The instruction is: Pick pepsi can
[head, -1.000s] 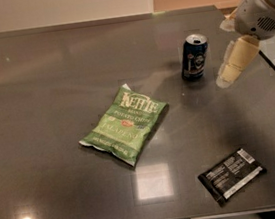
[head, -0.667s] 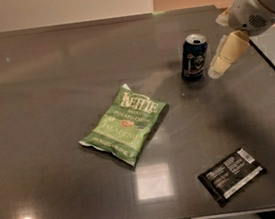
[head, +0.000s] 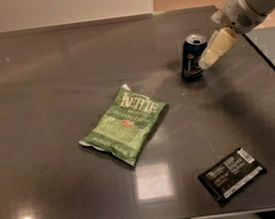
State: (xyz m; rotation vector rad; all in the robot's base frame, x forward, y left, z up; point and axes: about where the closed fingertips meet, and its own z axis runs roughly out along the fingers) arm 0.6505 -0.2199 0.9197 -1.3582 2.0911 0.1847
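On the dark table (head: pixel 49 93) your pepsi can (head: pixel 193 59) stands unlifted, the tool (head: pixel 210 56) just beside it; it is fully open, so grasping and lifting remain.

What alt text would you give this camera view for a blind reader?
The robot arm's tool hangs right beside an upright pepsi can on a dark table. A green chip bag lies mid-table, with a black packet near the front edge.
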